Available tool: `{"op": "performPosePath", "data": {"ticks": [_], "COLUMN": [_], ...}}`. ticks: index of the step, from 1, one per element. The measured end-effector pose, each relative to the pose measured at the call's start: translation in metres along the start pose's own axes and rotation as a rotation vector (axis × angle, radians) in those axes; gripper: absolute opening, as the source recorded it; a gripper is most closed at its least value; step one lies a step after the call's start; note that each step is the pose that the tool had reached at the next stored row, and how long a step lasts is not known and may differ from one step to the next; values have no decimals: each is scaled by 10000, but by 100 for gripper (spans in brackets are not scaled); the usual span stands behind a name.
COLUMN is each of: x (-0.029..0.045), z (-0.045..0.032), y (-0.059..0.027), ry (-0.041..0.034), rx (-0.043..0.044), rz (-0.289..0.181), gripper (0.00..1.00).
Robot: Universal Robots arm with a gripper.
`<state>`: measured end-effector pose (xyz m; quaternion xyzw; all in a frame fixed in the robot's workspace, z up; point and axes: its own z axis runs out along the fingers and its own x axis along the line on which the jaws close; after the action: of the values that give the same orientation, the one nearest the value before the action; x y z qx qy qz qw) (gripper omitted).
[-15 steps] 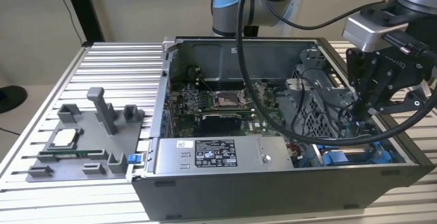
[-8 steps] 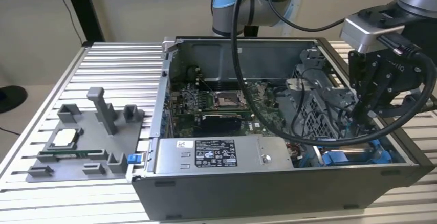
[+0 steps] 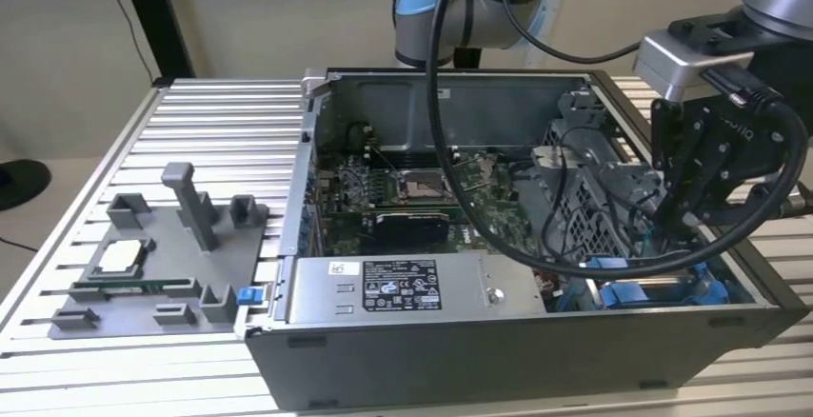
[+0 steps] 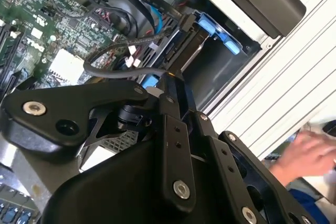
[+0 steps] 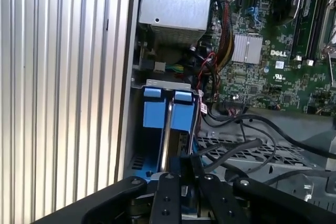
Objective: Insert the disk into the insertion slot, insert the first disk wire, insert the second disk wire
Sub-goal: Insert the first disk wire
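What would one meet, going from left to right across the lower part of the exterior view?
Grey fixture plate with upright posts → small blue clip → grey box with a black-and-white label → insertion slot with its blue parts.

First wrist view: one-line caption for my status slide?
Gripper tip at the blue-framed disk, motherboard and black cables alongside.
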<state>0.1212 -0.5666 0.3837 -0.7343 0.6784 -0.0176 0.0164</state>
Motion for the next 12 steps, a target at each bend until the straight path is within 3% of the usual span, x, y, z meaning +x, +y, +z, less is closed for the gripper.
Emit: {"op": "performPosePath", "data": {"ticks": [12], "x": [7], "z": [16], "y": [-30], "ry": [-18], "rx": [-407], "rz": [261], "gripper": [0]}}
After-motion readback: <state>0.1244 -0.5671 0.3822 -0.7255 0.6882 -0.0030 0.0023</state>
